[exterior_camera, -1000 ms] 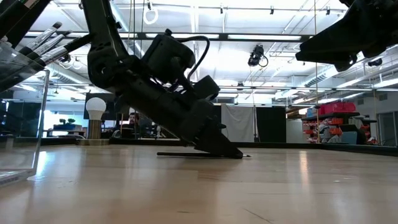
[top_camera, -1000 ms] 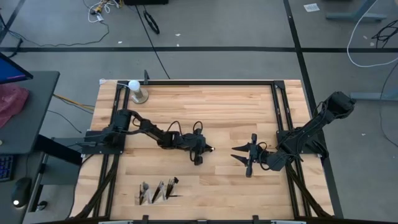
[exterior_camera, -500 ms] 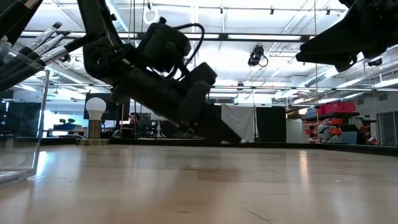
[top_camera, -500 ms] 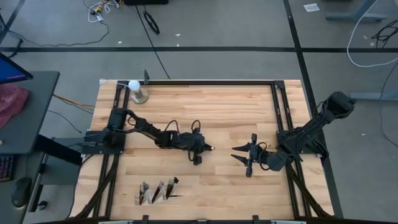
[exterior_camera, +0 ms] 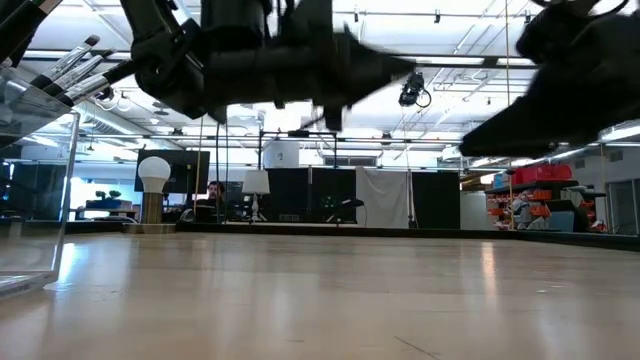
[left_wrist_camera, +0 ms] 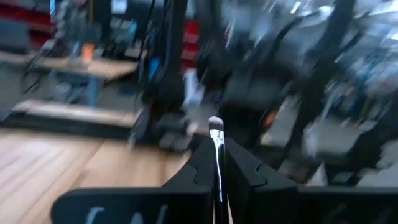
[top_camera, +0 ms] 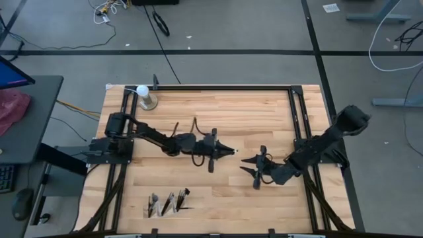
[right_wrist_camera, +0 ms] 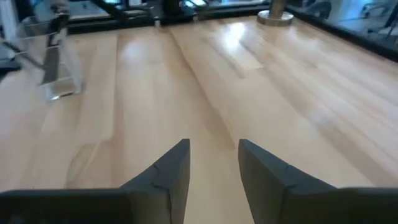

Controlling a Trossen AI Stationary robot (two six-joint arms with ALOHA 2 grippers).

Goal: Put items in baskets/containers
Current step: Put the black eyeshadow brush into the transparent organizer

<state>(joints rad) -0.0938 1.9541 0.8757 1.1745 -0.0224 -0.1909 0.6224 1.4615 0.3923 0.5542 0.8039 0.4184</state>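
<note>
My left gripper hangs above the middle of the table, pointing level toward the right edge, shut on a thin makeup brush with a pale bristle tip. My right gripper stands open a little to the right of it and nearer the front, low over the wood, with nothing between its fingers. The clear organizer sits near the front edge, left of centre. Several brushes lean out of it. My left gripper pinches the brush between its two shut fingers. The brush lies along the fingers, and its ferrule and bristle end stick out ahead of the fingertips. The fingers hide the handle. The brush is held about level, clear of the table.
A white ball on a metal stand is at the far left corner. Black rails run along the table's sides and far edge. Bare wood lies between the grippers and the organizer.
My left gripper has risen from the table and tipped up from slanting down to about level, staying shut. The brush that lay on the wood under it is now lifted clear. My right gripper has sunk a little and moved toward the near edge and the left.
</note>
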